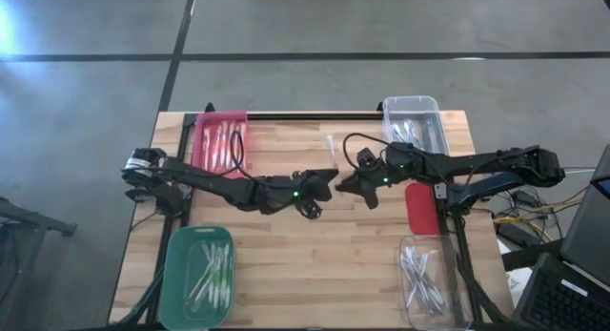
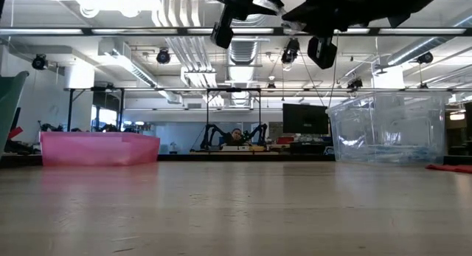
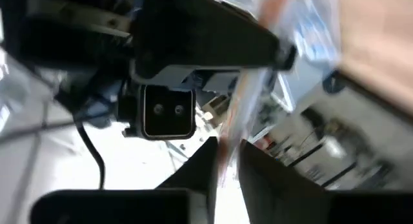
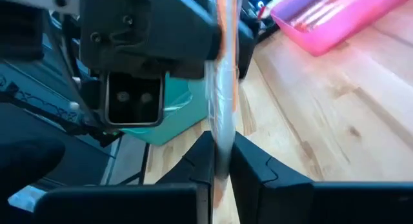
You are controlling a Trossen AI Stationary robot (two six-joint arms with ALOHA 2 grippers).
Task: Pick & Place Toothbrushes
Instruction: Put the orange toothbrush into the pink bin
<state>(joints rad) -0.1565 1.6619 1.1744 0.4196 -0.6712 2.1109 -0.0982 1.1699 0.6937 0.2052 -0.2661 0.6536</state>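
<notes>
high view: left claw [image 1: 331, 177] and right claw [image 1: 343, 185] meet nose to nose over mid bench [image 1: 286, 264].
left wrist view: toothbrush [image 3: 242, 101] pinched between its fingers [image 3: 203, 169].
right wrist view: same toothbrush [image 4: 226, 75] clamped here too, pink bin [image 4: 335, 17] beyond.

Robotics lab (ducts [image 2: 193, 27], monitor [image 2: 304, 117])

four bins are counted: one pink bin [image 1: 221, 140], one green bin [image 1: 199, 277] and two clear bins [image 1: 415, 120]. one red lid [image 1: 422, 208] and two arms are seen.
</notes>
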